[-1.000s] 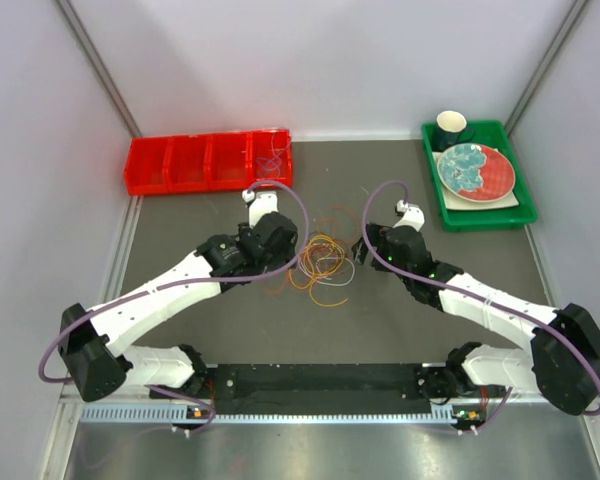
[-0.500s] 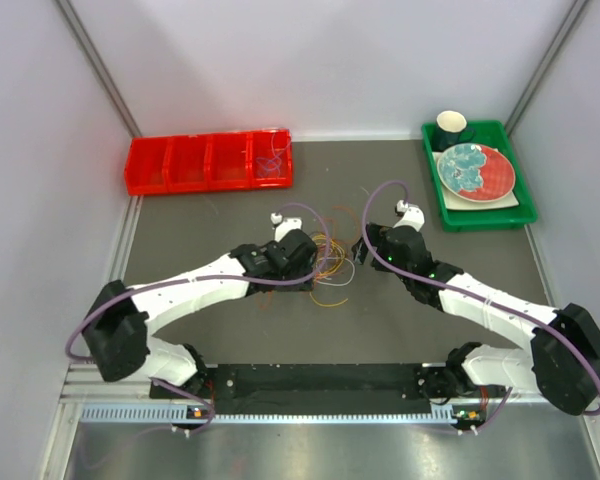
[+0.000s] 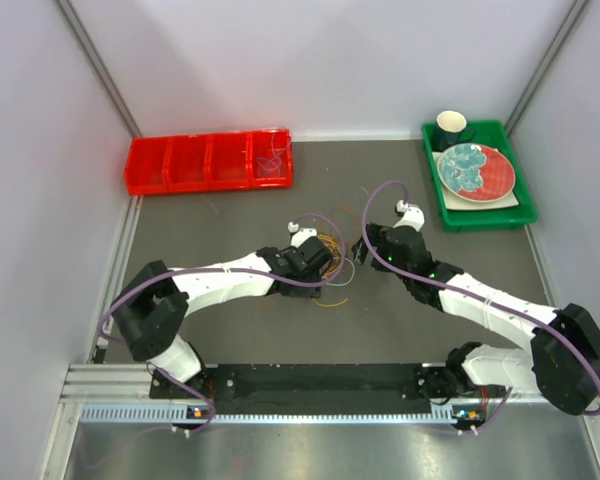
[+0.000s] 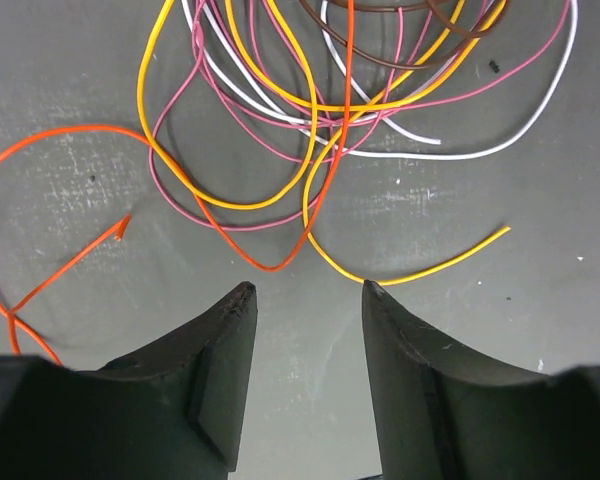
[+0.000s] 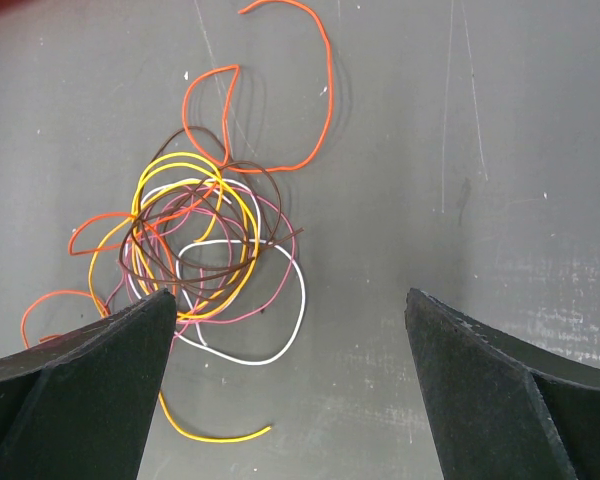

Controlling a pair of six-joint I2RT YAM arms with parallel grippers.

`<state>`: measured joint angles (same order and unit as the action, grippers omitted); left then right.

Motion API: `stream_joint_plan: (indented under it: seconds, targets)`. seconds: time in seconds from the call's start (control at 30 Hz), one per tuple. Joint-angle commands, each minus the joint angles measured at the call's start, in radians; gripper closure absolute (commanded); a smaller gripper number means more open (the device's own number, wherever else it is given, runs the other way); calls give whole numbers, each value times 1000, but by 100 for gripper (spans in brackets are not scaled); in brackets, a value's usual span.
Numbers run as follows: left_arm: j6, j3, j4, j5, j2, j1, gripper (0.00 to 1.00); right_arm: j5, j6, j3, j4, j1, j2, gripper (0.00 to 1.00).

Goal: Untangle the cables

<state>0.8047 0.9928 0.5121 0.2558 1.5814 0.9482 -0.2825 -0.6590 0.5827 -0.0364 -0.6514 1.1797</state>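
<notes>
Since the earlier frame, left gripper [image 4: 308, 290] was swung onto the cables [image 4: 332, 125], tangled mid-worktop [image 3: 210, 215]; jaws apart, nothing clamped. Right gripper [image 5: 288, 295] kept wide apart, empty. Only the orange strand [image 4: 272, 266] at its near bend was judged worth pinching.

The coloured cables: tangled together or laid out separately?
Tangled: the cables cross and loop over one another in a single heap on the table.
</notes>
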Motion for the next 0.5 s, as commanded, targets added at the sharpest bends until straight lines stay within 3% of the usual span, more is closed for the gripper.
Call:
stream_joint_plan:
  seconds: [0.0,0.3,0.4,0.47]
  targets:
    - [-25,23,-55,37,23,3,50,2,-5,22,-22,-2,-3,5]
    - [-70,50,-58,95,75,3,53,3,-7,23,-25,-1,-5,5]
    - [-76,46,-79,100,83,3,57,6,-5,22,-23,-2,-3,5]
    - [-79,43,-93,106,88,3,65,6,-2,25,-23,-1,0,5]
